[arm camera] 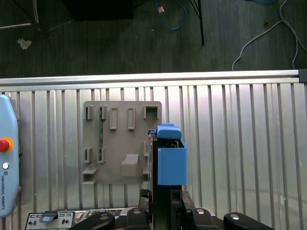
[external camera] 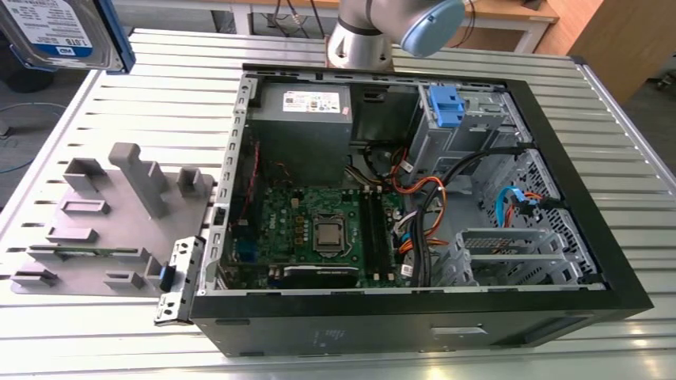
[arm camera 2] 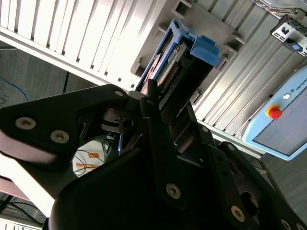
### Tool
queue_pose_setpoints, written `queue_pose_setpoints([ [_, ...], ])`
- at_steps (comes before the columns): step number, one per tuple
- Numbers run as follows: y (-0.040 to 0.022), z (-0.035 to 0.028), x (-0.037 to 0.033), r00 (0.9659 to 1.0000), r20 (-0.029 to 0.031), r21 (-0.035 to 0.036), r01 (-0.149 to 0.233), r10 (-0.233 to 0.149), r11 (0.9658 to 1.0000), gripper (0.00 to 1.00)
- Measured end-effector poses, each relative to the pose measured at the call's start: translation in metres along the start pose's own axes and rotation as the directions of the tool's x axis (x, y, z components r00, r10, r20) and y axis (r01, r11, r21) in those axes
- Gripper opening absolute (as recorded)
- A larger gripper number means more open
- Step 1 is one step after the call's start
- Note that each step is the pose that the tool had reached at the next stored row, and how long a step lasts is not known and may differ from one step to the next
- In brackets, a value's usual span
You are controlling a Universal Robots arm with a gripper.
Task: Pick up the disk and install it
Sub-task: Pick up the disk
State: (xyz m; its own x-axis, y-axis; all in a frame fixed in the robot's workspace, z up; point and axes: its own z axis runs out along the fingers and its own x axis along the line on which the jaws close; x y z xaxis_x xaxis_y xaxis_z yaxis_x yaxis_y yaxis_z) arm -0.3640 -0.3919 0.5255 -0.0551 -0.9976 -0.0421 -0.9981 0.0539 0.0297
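Observation:
The disk (external camera: 58, 32), silver with a white and blue label and clipped in a blue plastic bracket, hangs high in the air at the exterior view's upper left, above the table's far corner. In both wrist views my gripper (arm camera 2: 168, 96) (arm camera: 165, 194) is shut on the disk (arm camera 2: 184, 60) (arm camera: 171, 163), with the black fingers clamping its sides and the blue bracket end sticking out past them. Below the disk lies the grey fixture plate (arm camera: 122, 143). The open computer case (external camera: 423, 317) lies on its side on the table, away from the disk.
The case holds a motherboard (external camera: 317, 229), a grey power supply box (external camera: 301, 127), loose cables and a drive cage with a blue bracket (external camera: 444, 107). The grey fixture plate (external camera: 106, 222) sits beside the case. A teach pendant (arm camera: 7, 163) lies on the slatted table (external camera: 591, 95). The arm's base (external camera: 365, 36) stands behind the case.

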Motion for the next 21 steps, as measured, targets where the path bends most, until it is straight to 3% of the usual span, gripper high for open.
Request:
queue_pose_setpoints([
  [5,-0.0001,0.0002,0.0000,1.0000,0.0038,-0.0002,0.000,0.000,1.0000,0.35],
  [14,-0.0001,0.0002,0.0000,1.0000,0.0042,-0.0002,0.000,0.000,1.0000,0.35],
  [21,-0.0051,0.0001,-0.0003,1.0000,0.0042,-0.0002,0.000,0.000,1.0000,0.35],
])
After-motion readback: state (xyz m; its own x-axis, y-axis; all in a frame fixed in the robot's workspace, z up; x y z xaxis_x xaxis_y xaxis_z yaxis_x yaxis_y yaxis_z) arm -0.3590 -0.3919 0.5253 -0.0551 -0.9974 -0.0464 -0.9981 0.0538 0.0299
